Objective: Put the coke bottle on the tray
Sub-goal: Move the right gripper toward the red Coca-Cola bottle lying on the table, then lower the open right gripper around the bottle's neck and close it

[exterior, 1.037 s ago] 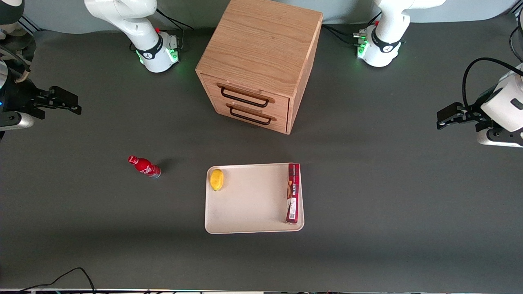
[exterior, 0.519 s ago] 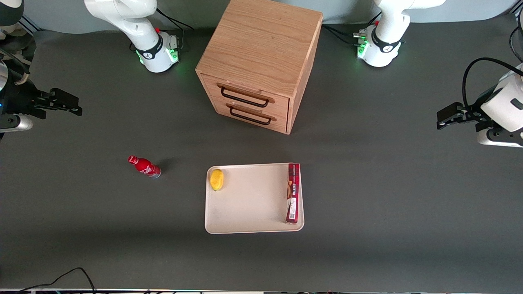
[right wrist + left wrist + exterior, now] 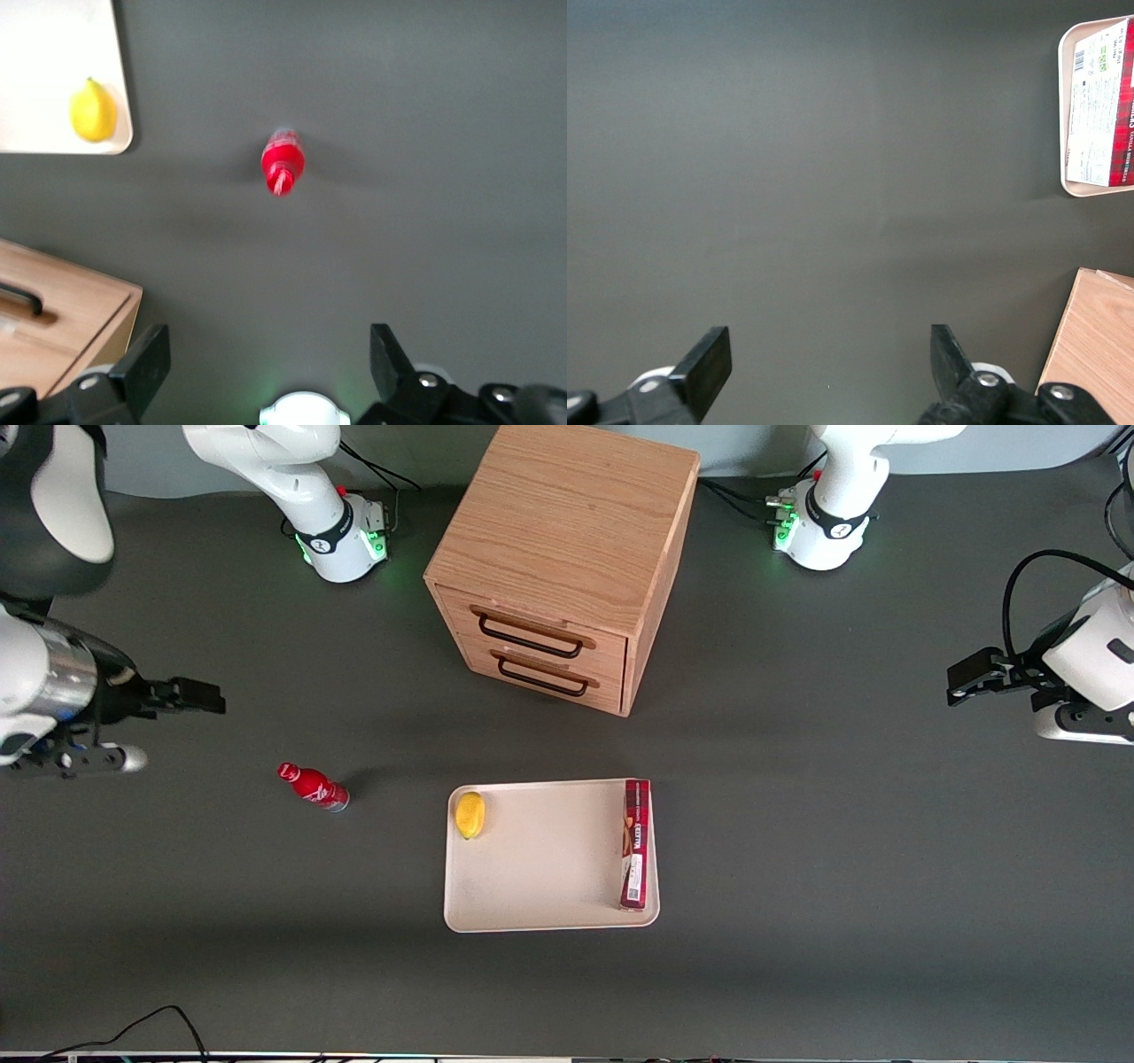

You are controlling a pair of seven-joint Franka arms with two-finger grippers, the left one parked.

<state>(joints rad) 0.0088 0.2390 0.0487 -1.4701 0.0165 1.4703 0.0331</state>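
The coke bottle (image 3: 313,786), small and red with a red cap and silvery base, stands on the dark table toward the working arm's end, apart from the cream-white tray (image 3: 540,868). It also shows in the right wrist view (image 3: 283,163), with a corner of the tray (image 3: 53,80). My gripper (image 3: 199,695) hovers above the table, farther from the front camera than the bottle and well apart from it. In the right wrist view the gripper (image 3: 270,363) is open wide with nothing between its fingers.
A yellow lemon (image 3: 469,814) and a long red box (image 3: 635,843) lie on the tray. A wooden drawer cabinet (image 3: 563,567) with two shut drawers stands farther from the front camera than the tray. A black cable (image 3: 133,1027) lies at the table's front edge.
My gripper has swung in from the table's edge toward the middle and nearer to the bottle, and the arm has turned. The bottle, tray and cabinet have not moved.
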